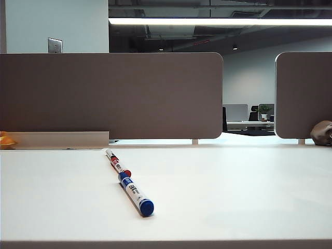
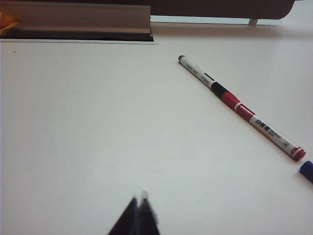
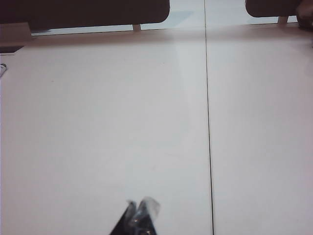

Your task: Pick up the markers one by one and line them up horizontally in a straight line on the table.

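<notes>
Grippers [image 2: 139,208] [image 3: 139,213] closed over table [image 1: 233,192]

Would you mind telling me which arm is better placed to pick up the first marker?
Left. The left pincer, shut, has the black marker and red marker in its wrist view; the right pincer, shut, faces bare table.

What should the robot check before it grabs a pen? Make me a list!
1. Left gripper empty and shut, above bare table: ok.
2. Right gripper empty and shut, far from the pens: ok.
3. Black marker, red marker and blue marker all found: ok.
4. Pens already in a sideways line: not ok; they run end to end, slanting away.
5. Jaws open enough to grab: not ok.
6. Pens touching each other: cannot tell.
</notes>
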`<state>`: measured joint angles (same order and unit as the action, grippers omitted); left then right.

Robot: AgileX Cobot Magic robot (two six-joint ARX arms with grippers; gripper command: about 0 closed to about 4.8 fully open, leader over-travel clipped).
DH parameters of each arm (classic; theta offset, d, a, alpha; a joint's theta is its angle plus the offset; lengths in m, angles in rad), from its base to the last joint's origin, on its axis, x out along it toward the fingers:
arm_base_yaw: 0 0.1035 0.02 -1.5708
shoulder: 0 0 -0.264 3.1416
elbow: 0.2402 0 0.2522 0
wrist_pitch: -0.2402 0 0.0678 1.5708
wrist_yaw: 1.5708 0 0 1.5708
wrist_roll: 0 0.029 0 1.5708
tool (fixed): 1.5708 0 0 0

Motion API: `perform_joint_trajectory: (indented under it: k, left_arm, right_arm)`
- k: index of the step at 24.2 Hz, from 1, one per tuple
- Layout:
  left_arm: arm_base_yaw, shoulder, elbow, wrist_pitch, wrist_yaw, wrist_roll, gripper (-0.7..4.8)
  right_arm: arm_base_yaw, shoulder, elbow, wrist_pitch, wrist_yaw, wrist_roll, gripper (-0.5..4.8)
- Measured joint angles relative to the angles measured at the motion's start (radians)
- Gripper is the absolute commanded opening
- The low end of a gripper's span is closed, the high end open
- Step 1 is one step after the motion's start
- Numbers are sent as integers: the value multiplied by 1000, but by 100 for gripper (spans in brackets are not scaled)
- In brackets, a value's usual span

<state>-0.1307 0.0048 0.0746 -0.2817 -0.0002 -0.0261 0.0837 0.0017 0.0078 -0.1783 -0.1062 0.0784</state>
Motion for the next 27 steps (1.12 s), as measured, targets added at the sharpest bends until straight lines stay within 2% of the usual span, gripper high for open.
perform_joint_trajectory:
  k: [7, 12, 27]
  left_arm:
    - [16, 0, 0, 0, 1, 0, -4]
    - [126, 0, 0, -1, -2, 0, -4]
    - [128, 0, 0, -3, 0, 0, -4]
  right_arm:
    - [-8, 0, 0, 0, 0, 0, -1]
    - [-82, 0, 0, 0, 1, 0, -1]
    - [-94, 0, 0, 0, 0, 0, -1]
